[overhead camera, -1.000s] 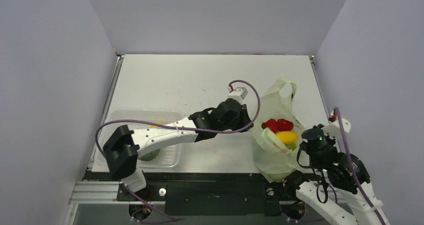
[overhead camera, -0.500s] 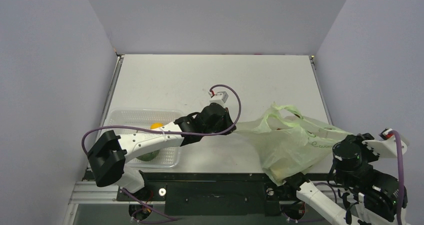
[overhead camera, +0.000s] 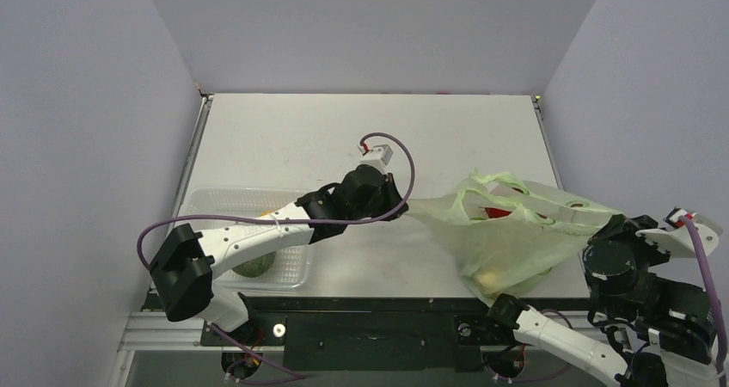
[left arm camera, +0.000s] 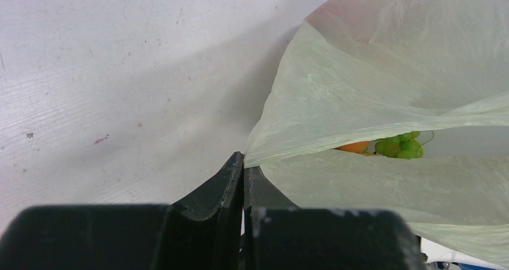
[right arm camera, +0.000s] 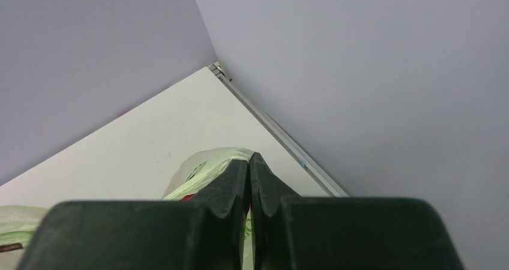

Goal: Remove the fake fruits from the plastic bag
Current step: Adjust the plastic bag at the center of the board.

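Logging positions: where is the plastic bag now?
Top view: the plastic bag is stretched over the right half of the table, its left edge pinched in the left tool and its right side in the right tool.

plastic bag point(overhead camera: 507, 236): slumped open a second ago, now stretched sideways | left gripper point(left arm camera: 243, 162): pulled leftward, pinching bag's edge | right gripper point(right arm camera: 250, 161): swung out rightward, hoisting the other side

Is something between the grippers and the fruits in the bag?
Yes, the bag itself. The left gripper and the right gripper are both shut on the bag, and its film covers the fruits; they show only through a narrow slit.
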